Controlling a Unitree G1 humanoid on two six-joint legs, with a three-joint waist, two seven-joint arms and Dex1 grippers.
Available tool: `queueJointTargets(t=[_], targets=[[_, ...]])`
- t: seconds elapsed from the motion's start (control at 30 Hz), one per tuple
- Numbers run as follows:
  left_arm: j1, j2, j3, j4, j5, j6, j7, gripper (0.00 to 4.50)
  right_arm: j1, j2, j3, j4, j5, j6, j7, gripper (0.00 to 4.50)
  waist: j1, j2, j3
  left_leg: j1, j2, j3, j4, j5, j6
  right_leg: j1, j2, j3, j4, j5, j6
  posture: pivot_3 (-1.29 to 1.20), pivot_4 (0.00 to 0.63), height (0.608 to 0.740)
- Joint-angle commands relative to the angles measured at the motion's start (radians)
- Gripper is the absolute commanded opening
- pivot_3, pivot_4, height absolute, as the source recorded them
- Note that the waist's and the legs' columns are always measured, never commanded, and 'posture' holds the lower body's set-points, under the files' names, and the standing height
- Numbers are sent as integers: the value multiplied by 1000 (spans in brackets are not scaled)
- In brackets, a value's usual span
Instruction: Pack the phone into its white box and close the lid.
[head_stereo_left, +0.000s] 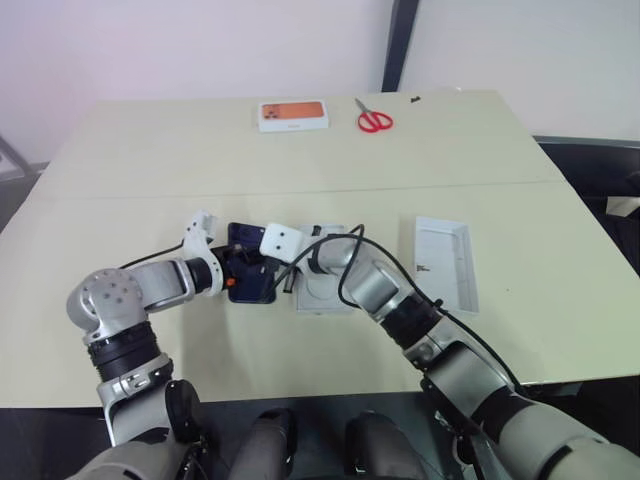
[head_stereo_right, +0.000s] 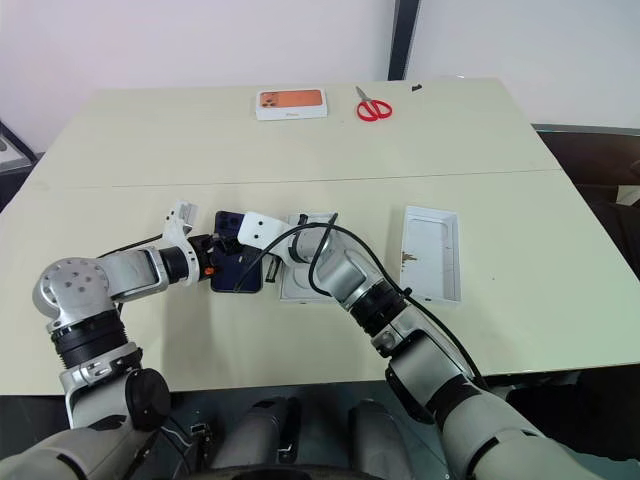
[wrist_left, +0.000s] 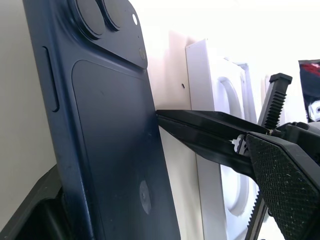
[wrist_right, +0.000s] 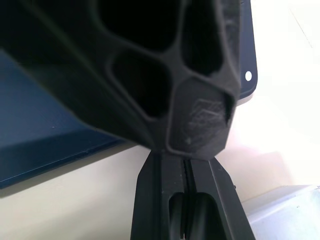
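The dark blue phone (head_stereo_left: 252, 288) lies back-up on the table, left of the white box (head_stereo_left: 322, 296). In the left wrist view its camera cluster (wrist_left: 100, 15) shows, and its side toward the box looks lifted. My left gripper (head_stereo_left: 243, 262) is open and straddles the phone, one finger against its far side and the other pad (wrist_left: 282, 180) apart from it. My right gripper (wrist_left: 162, 116) is shut, its thin tips touching the phone's edge on the box side. A white insert with an oval (wrist_left: 232, 150) lies at the box. The lid (head_stereo_left: 446, 262) rests inside-up to the right.
At the table's far edge are a small white box with an orange picture (head_stereo_left: 294, 115) and red scissors (head_stereo_left: 374, 120). A black cable loops over my right arm above the white box. The table's front edge is close behind both forearms.
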Motion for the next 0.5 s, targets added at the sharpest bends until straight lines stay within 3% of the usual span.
queueJointTargets(t=[0.03,0.17,0.27,0.37,0.5], targets=[[-8,32,41,6,-15,8,32,4481,-8,2,-4,-65,-1,-4,5,0,-1,0,0,0,0,0,0,0,0,0,0,0,0,0,0,0,150,740],[1,45,53,14,-51,8,55,4481,-12,1,-7,-68,-1,-4,6,0,-4,0,0,0,0,0,-1,0,0,-1,0,0,0,0,0,0,150,740],[6,42,76,23,-76,8,75,3713,-12,2,-8,-71,-1,-4,6,0,-3,0,0,0,0,0,-1,0,0,-1,0,0,0,0,0,0,150,740],[7,44,89,26,-102,8,95,2303,-13,-1,-9,-81,-1,1,9,0,-3,0,0,0,0,0,-1,0,0,-1,0,0,0,0,0,0,150,740],[12,40,97,30,-133,8,127,2303,-13,-11,-16,-108,3,17,18,0,1,0,0,-1,0,0,0,0,0,-1,0,0,0,0,0,0,150,740]])
